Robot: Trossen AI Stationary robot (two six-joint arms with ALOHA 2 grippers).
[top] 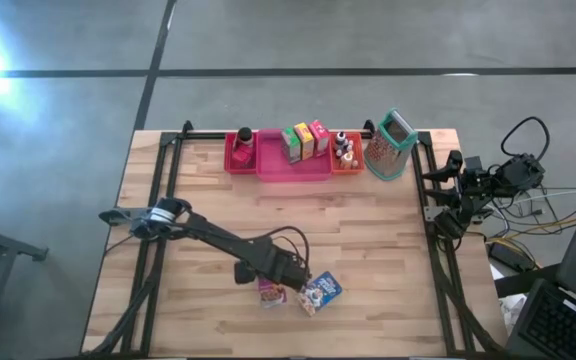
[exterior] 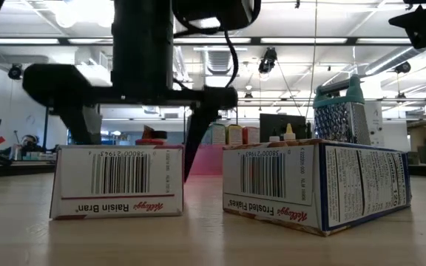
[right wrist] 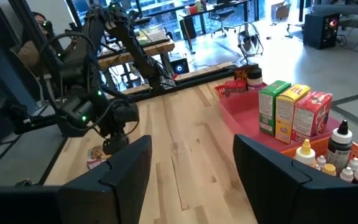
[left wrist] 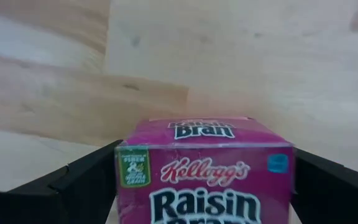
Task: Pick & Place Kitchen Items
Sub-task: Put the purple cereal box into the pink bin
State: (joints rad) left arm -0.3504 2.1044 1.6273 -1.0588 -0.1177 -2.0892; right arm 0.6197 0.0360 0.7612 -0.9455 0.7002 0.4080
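We saw a purple Raisin Bran box (left wrist: 204, 177) lying near the counter's front, beside a blue Frosted Flakes box (top: 320, 292).

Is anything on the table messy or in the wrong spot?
Two boxes, Raisin Bran and Frosted Flakes, lie alone near the table's front edge, far from the trays at the back. Frosted Flakes sits crooked. Nothing looks spilled.

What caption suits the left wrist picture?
Left gripper open, its fingers either side of the purple Raisin Bran box.

Cereal boxes on table: two (top: 273, 292) (top: 320, 291). Boxes in pink tray: three (top: 305, 141). Grater: one (top: 391, 146).
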